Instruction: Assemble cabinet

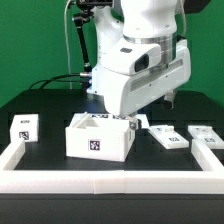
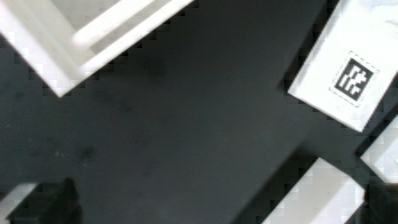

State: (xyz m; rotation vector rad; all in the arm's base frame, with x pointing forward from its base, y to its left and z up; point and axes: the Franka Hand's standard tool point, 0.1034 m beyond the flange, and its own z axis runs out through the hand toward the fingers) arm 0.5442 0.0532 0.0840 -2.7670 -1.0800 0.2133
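The cabinet's open box body (image 1: 98, 138) stands on the black table with a tag on its front face. A small white tagged part (image 1: 24, 127) sits at the exterior view's left. Two flat tagged panels (image 1: 167, 137) (image 1: 205, 135) lie at the exterior view's right. In the exterior view my gripper's fingers show below the arm's white body (image 1: 145, 65). In the wrist view my gripper (image 2: 217, 205) is open above the table, its dark fingers (image 2: 54, 200) far apart. A tagged white panel (image 2: 347, 75) lies beyond them, and another white part's edge (image 2: 334, 190) lies below, near one finger. Nothing is held.
A low white border wall (image 1: 100, 178) runs along the table's front and sides; one corner of it shows in the wrist view (image 2: 89, 40). Black cables (image 1: 75, 40) hang behind the arm.
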